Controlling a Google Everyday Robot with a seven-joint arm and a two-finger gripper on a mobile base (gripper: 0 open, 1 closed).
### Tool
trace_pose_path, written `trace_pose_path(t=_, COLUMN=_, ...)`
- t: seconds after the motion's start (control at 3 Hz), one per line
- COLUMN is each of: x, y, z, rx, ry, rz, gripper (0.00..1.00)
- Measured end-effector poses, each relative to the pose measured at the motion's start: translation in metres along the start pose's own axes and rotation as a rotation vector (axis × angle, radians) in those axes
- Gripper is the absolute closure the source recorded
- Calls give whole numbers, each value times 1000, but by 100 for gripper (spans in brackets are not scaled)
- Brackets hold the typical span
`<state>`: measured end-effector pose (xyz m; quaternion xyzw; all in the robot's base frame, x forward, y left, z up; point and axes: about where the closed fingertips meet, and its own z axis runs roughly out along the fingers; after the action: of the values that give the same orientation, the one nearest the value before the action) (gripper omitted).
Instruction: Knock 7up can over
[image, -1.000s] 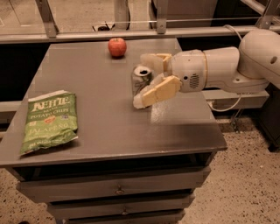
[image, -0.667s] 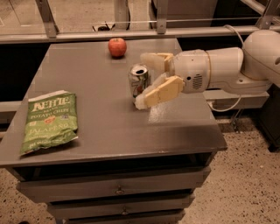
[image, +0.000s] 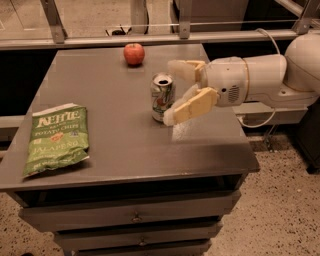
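Observation:
The 7up can (image: 162, 97), silver-white with green lettering, stands upright near the middle right of the grey table (image: 115, 130). My gripper (image: 173, 91) reaches in from the right, just right of the can. Its two cream fingers are spread open: one fingertip (image: 175, 66) is behind the can near its top, the other fingertip (image: 171, 116) is in front near its base. The can stands at the mouth of the open fingers and the near finger looks close to touching it. Nothing is held.
A red apple (image: 134, 53) sits at the table's back edge. A green Kettle chip bag (image: 56, 137) lies flat at the front left. Drawers (image: 135, 217) run below the tabletop. A metal rail (image: 150, 37) runs behind the table.
My gripper has pulled slightly to the right, so more of the can shows. The can still stands upright in the same place.

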<state>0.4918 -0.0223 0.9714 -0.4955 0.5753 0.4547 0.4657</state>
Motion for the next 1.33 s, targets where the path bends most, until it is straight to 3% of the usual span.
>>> trace_pose_path(t=0.67, x=-3, y=-60, z=-29, rx=76, ry=-33, rz=-59, gripper=0)
trace_pose_path(t=1.0, x=22, y=-66, z=-25, rx=63, ry=-8, rz=-38, gripper=0)
trace_pose_path(t=1.33, x=38, y=-58, z=-17, rx=31, ry=7, rz=-25, gripper=0)
